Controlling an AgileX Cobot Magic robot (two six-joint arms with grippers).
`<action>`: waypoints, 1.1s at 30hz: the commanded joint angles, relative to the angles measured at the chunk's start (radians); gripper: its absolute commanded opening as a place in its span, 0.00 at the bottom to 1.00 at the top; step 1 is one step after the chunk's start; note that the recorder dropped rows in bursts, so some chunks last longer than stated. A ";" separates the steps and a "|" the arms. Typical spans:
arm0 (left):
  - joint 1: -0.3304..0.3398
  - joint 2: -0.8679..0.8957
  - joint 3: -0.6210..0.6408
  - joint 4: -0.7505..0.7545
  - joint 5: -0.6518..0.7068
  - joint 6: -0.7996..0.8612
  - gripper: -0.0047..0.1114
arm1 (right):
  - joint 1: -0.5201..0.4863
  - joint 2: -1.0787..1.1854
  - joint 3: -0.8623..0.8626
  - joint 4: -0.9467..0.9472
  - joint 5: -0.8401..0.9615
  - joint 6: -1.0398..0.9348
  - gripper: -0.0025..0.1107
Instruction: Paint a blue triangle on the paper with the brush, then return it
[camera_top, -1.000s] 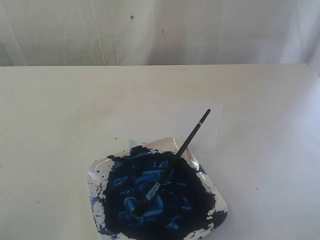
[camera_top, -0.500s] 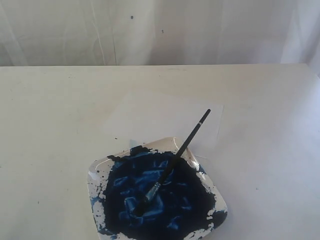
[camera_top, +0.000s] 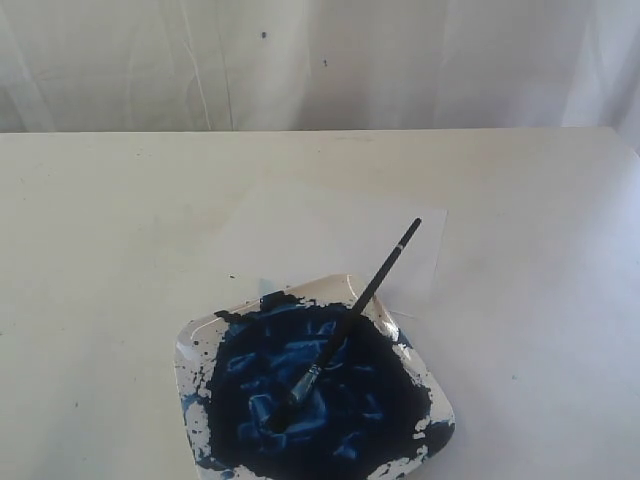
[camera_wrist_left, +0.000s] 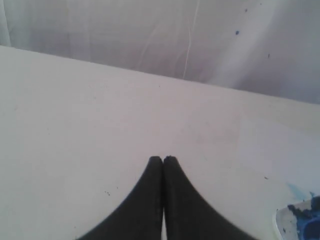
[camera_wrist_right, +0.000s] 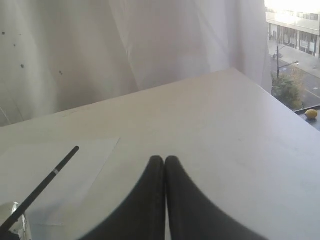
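The brush lies with its dark tip in the blue paint of the white square dish, its black handle sticking up over the rim toward the back right. Behind the dish lies the plain white paper, bare of any blue triangle. The handle end of the brush and a corner of the paper show in the right wrist view. My left gripper is shut on nothing, above bare table. Away from the brush, my right gripper is shut and empty too. Neither gripper shows in the exterior view.
A white curtain hangs behind the table's far edge. The table is off-white with small dark specks. A corner of the dish shows in the left wrist view. A window onto a street lies beyond the table's end.
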 joint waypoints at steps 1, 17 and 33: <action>-0.004 -0.005 0.003 -0.018 -0.056 0.000 0.04 | -0.005 -0.006 0.003 0.007 -0.028 -0.012 0.02; -0.004 -0.005 0.003 -0.018 -0.213 0.000 0.04 | -0.005 -0.006 0.003 0.054 -0.049 0.204 0.02; -0.004 0.168 -0.191 0.146 -0.097 -0.025 0.04 | -0.005 -0.006 0.003 0.069 -0.279 0.237 0.02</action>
